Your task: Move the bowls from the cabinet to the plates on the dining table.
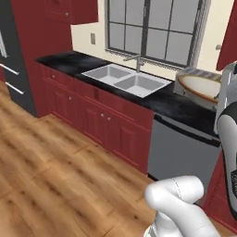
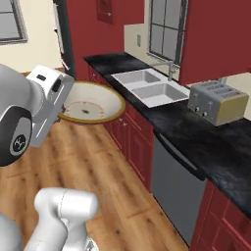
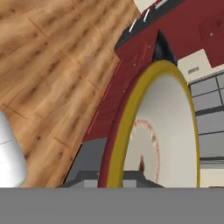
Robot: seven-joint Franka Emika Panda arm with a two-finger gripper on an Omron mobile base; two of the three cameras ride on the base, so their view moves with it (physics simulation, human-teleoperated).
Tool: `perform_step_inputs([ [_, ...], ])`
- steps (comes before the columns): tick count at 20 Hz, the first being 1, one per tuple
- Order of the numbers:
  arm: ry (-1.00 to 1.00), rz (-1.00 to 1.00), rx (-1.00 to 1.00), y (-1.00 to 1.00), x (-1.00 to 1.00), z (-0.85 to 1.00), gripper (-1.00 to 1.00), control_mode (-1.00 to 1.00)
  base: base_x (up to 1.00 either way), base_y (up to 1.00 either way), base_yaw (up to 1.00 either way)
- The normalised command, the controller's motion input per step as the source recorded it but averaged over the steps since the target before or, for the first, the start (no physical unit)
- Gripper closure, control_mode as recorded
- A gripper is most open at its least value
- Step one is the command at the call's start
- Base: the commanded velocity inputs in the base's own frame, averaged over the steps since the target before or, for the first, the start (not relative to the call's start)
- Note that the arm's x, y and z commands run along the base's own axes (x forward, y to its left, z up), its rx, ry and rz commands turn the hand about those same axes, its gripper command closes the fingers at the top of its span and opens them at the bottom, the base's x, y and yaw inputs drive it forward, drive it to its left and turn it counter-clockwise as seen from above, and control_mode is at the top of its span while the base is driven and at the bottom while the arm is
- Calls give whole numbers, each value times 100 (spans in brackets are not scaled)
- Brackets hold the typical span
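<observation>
A cream-white bowl (image 2: 93, 105) with a tan rim hangs in the air over the wood floor, in front of the base cabinets. My gripper (image 2: 64, 112) is shut on its rim. In the left base view the bowl (image 1: 200, 86) shows at the right, beside my hand and above the counter's edge. In the hand view the bowl (image 3: 164, 131) stands on edge right before the camera, its rim running between the fingertips of my gripper (image 3: 111, 179). A dark red wall cabinet (image 1: 69, 11) with a small silver knob hangs at the upper left, doors shut. The plates and the dining table are out of view.
A black counter (image 2: 196, 132) holds a double sink (image 2: 152, 88) and a toaster (image 2: 218, 103). A grey dishwasher front (image 1: 178, 152) sits under it between red base cabinets (image 1: 92, 115). A dark fridge (image 1: 14, 60) stands at the left. Open wood floor (image 1: 55, 180) lies before the cabinets.
</observation>
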Motion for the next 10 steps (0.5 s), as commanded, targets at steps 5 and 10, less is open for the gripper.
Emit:
perform_step_inputs([
  [5,0,0,0,0,0,0,100,100,21,21,38],
  [10,0,0,0,0,0,0,100,100,24,19,37],
])
